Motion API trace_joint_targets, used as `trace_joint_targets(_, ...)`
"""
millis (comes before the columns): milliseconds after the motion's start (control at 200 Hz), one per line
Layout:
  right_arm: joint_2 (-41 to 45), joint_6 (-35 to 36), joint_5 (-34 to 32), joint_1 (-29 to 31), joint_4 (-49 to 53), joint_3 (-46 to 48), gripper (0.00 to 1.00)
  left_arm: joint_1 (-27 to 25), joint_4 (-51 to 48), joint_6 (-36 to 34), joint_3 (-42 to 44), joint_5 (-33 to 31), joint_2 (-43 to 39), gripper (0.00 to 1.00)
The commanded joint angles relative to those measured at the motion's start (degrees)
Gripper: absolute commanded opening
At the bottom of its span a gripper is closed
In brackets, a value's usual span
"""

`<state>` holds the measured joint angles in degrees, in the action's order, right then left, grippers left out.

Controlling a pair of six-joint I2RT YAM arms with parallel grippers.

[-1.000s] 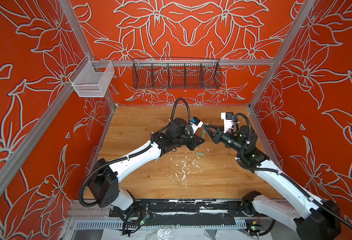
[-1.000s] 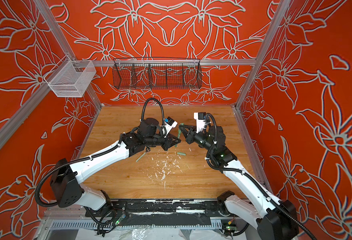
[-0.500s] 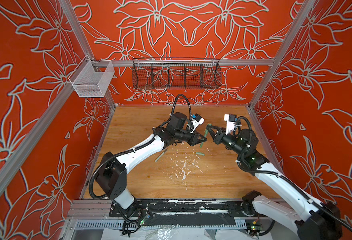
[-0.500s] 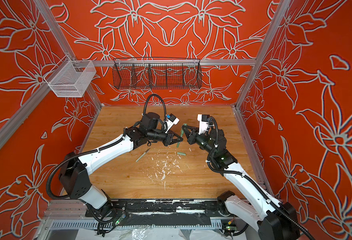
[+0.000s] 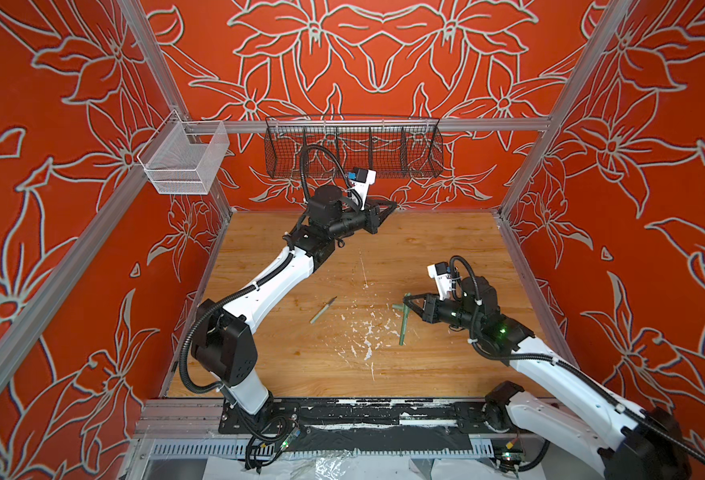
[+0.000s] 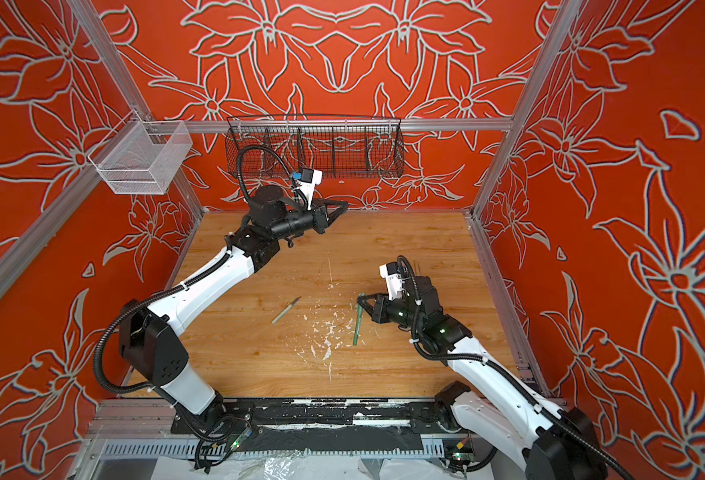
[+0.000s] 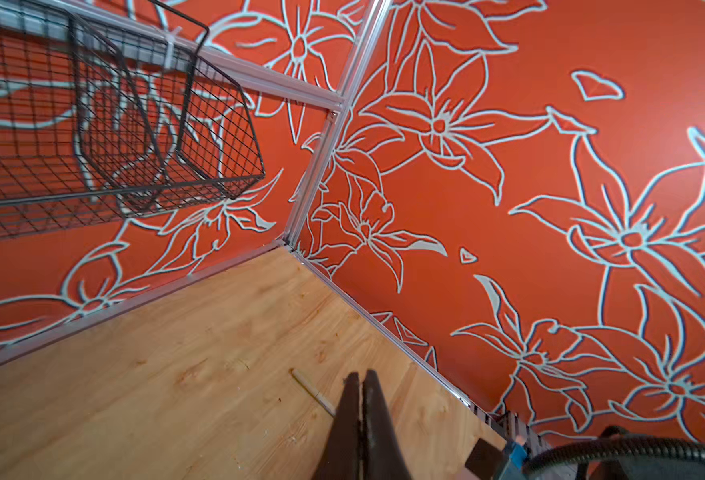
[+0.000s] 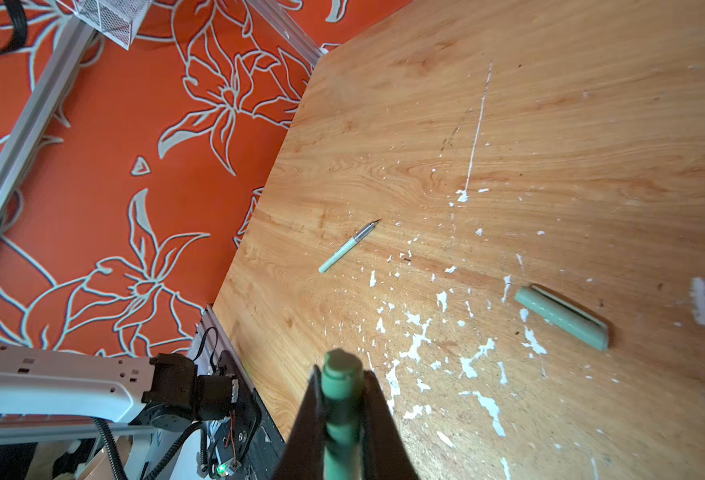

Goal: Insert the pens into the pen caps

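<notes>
While right gripper [image 8: 342, 382] clamps green pen [image 8: 341, 419], left gripper [image 7: 361, 376] closed — empty

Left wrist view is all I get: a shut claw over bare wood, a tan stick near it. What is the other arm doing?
Observer: The right claw is shut on a green pen, over the table.
Operator: Anything lying loose?
Observer: A pale green pen, tip bare, lies alone on the wood.
Operator: And its cap?
Observer: A pale green cap lies apart from it, close to the right claw.
</notes>
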<state>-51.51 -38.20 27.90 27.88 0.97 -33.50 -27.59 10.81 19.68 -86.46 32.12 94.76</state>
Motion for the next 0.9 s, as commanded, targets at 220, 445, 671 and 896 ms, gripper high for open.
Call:
trace_joint_targets(220,-5.7,-4.9,1.0,-6.6,-5.9,-5.4,0.00,-3.4,-12.8,-4.0,21.1,5.1,-12.7,0.45)
trace_joint_targets(445,-9.0,-6.9,6.5,-6.7,-8.2,-8.4,0.00,-10.8,-10.3,-2.8,31.2,1.3,-13.7,0.67)
trace_joint_targets(671,-7.1,-7.0,6.6,-6.7,-7.5,-7.6,0.00,-12.6,-7.0,0.4,32.6,3.5,-8.7,0.64)
trace_joint_targets(896,-6.2,-5.6,6.1,-6.7,-6.1,-6.8,0.00,-13.8,-5.8,1.9,31.8,4.0,-7.0,0.44)
